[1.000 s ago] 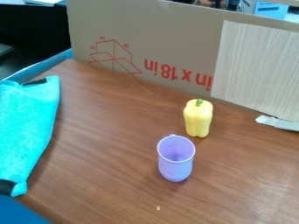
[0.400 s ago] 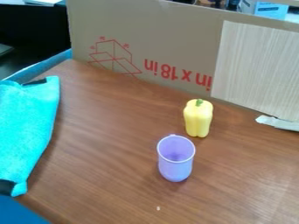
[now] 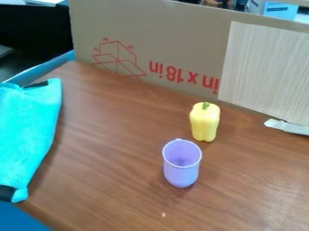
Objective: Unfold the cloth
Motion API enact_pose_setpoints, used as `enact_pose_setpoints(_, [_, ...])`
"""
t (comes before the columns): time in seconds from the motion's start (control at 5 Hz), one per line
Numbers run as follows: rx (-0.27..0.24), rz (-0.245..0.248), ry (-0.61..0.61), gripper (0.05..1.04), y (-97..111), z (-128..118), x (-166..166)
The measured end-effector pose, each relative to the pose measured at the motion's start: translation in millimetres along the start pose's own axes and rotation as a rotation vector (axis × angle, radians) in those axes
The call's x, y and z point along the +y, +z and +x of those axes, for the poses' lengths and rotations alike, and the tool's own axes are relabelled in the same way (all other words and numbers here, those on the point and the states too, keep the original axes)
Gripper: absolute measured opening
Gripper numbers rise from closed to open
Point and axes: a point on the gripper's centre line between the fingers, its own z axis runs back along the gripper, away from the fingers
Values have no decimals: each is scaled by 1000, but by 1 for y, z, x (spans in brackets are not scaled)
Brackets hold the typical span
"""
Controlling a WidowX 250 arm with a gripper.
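From here the turquoise cloth (image 3: 24,131) is at the table's (image 3: 114,149) left side, purple cup (image 3: 181,173) near a yellow bell pepper (image 3: 204,122), and tbh I can't tell if the gripper is clenched or released.

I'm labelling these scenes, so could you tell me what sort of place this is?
Probably a workspace tabletop with toy props: a wooden table holds a purple cup and a yellow pepper, with a cardboard panel standing behind.

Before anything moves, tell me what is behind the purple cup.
Behind the purple cup stands the yellow pepper, with the cardboard panel farther back. The patch of tabletop directly behind the cup's body is covered.
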Motion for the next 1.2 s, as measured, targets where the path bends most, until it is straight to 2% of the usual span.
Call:
enact_pose_setpoints(0.2, [49,-1,4,999,-15,-6,-3])
enact_pose_setpoints(0.4, [73,12,-6,991,-23,-1,-7])
enact_pose_setpoints(0.6, [91,28,3,920,-25,-2,-4])
enact_pose_setpoints(1.0, [79,16,5,336,-26,0,-4])
enact_pose_setpoints(1.2, [64,-23,-2,144,-25,-1,-8])
